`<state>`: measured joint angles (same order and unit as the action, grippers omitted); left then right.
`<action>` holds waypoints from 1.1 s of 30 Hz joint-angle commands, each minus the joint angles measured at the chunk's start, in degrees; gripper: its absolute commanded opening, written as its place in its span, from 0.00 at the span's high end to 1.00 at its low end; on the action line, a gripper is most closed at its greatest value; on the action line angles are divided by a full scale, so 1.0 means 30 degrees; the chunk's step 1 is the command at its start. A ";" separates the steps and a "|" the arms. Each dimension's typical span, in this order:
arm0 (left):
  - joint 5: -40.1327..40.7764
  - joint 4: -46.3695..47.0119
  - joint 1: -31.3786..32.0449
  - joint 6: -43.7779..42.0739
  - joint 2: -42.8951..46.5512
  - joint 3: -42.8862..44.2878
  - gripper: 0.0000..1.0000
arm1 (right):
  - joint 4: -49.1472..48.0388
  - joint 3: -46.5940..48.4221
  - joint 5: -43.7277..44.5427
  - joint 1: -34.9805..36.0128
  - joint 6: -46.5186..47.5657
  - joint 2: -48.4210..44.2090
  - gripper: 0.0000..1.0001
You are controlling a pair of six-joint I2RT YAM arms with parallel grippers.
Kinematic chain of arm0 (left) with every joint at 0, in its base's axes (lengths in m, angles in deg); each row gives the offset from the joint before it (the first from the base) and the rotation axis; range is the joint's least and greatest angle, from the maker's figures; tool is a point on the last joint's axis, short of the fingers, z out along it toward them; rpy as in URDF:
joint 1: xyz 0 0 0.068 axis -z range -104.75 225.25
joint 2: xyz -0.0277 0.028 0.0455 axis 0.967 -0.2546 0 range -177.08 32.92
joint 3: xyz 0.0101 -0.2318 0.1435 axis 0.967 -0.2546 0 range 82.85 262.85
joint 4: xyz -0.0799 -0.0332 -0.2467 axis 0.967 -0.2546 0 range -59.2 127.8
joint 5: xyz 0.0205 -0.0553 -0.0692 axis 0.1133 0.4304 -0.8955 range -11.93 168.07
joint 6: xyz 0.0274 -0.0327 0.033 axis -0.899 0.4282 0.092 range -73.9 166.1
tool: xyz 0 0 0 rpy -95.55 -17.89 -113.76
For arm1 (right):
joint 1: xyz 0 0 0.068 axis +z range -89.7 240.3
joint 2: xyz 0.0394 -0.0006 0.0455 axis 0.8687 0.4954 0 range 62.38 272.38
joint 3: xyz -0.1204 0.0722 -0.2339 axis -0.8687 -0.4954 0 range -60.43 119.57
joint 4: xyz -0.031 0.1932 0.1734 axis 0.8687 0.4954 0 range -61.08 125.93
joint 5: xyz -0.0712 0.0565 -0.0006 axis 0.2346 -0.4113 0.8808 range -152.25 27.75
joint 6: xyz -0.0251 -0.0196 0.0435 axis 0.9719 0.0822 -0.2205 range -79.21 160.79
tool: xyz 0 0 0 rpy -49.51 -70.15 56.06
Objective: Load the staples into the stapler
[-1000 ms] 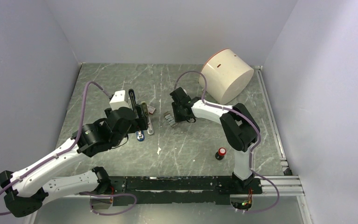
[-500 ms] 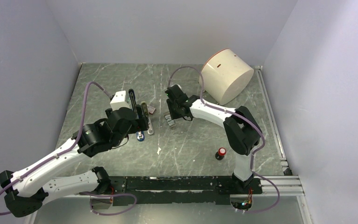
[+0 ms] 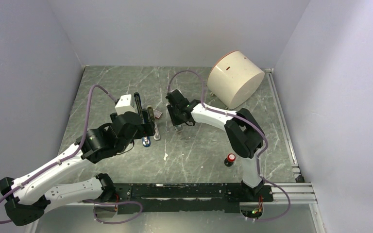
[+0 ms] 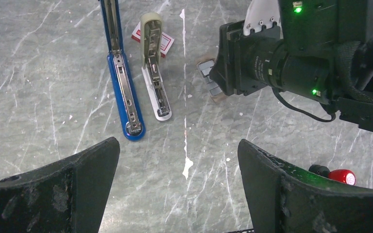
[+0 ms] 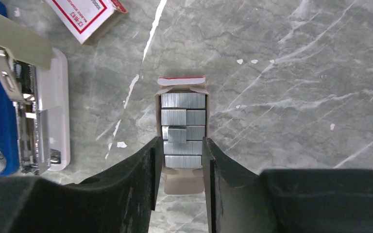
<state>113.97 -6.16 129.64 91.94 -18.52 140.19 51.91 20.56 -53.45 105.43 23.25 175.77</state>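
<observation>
Near frame centre, right gripper [image 5: 183, 150], jaws astride the staples [image 5: 183, 114], has shifted left toward the stapler [image 4: 126, 104], readying loading; left gripper [image 4: 177, 160] jaws spread.

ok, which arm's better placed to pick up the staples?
Right. The right claw straddles the staples, a finger each side. The left claw is open and empty, nearer the stapler.
</observation>
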 commanded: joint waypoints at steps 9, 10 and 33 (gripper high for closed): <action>-0.0030 0.0308 0.0085 0.0060 -0.0152 -0.0203 0.04 | -0.0030 0.0885 0.0299 0.0105 0.0482 0.1228 0.57; 0.0050 0.0238 0.0080 0.0168 -0.0140 -0.0175 0.04 | -0.0002 0.0940 0.0354 0.0105 0.0478 0.1317 0.56; 0.0220 0.0118 0.0093 0.0246 -0.0022 -0.0217 0.05 | -0.0301 0.1289 0.1183 0.0501 0.0843 0.1991 0.56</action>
<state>113.92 -6.18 129.64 92.44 -18.52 139.97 51.91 22.88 -51.88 106.08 24.65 180.62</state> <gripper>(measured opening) 0.953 0.444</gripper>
